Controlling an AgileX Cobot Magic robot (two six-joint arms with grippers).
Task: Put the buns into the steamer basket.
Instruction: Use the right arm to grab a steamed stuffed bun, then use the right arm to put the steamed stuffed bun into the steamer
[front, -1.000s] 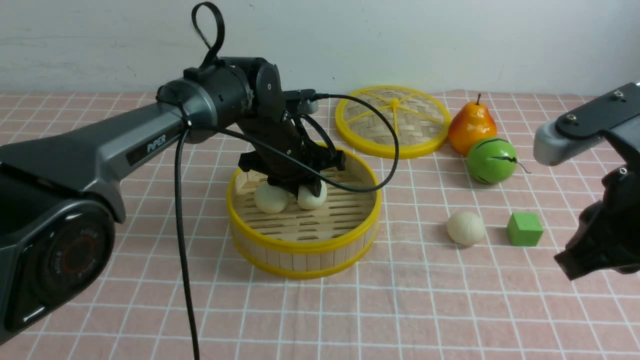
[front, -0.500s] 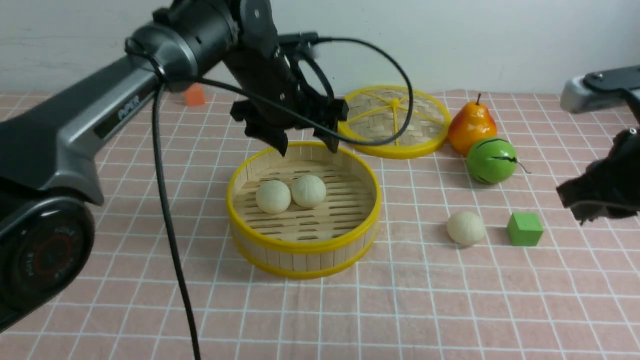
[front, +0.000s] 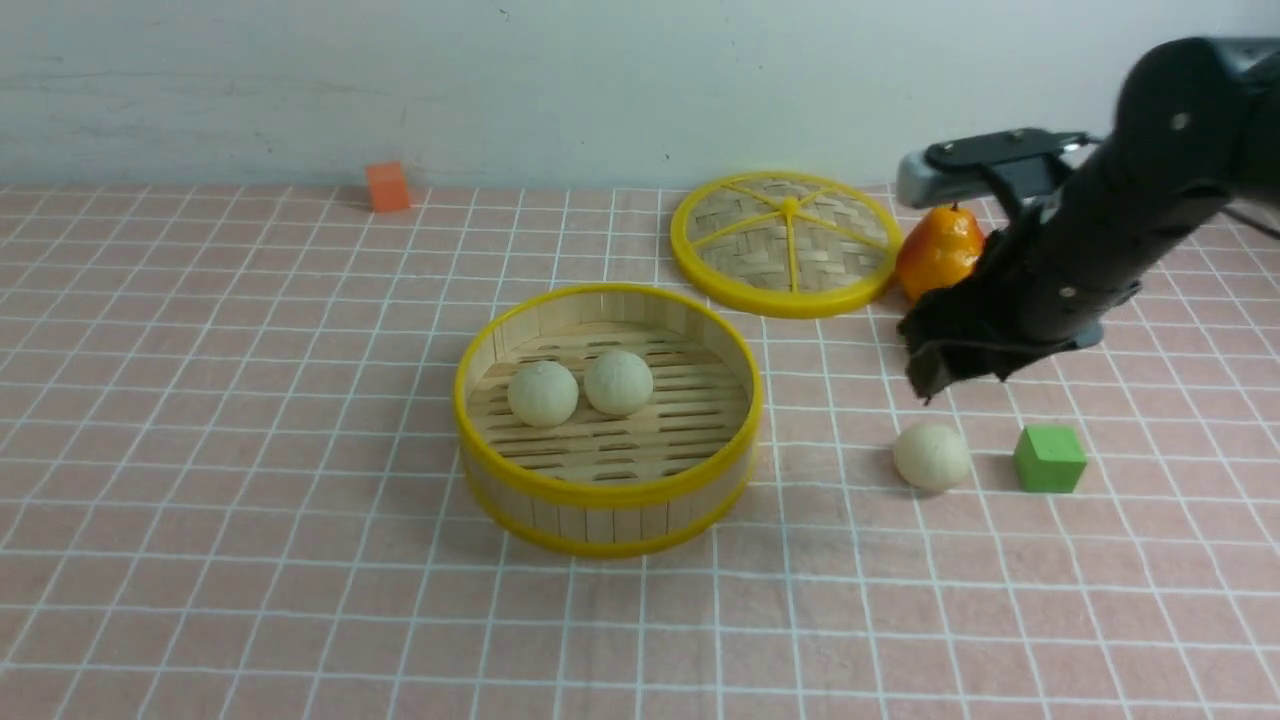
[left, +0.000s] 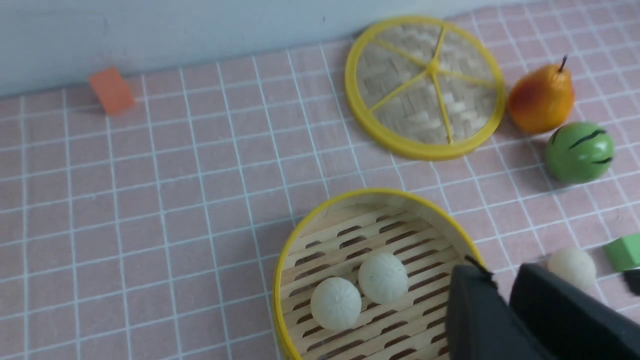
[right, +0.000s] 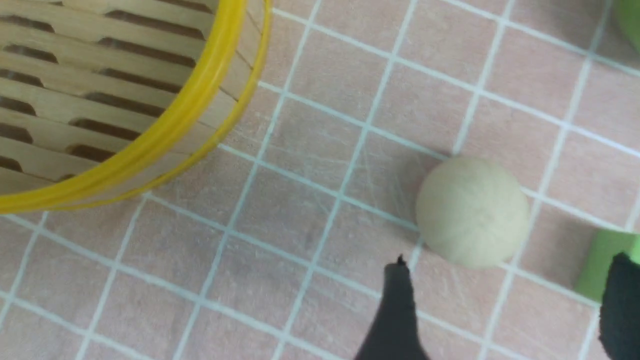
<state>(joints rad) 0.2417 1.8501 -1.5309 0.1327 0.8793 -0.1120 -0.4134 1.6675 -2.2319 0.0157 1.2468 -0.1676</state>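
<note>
1. My left gripper (left: 505, 305) shows only at the edge of its wrist view, nearly closed.
2. The first bun (front: 543, 393) and second bun (front: 618, 382) sit side by side inside the steamer basket (front: 600, 495).
3. The third bun (front: 931, 456) lies on the cloth, right of the basket, near the green cube (front: 1048, 459).
4. My right gripper (right: 509, 265) hangs above the third bun, spread wide and empty.

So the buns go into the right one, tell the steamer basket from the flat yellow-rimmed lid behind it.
The steamer basket is a tub with upright slat walls; the lid lies flat. The basket's floor is slotted slats; the lid is woven, crossed by yellow spokes. The basket holds two buns; the lid is bare. Both are round with yellow rims.
</note>
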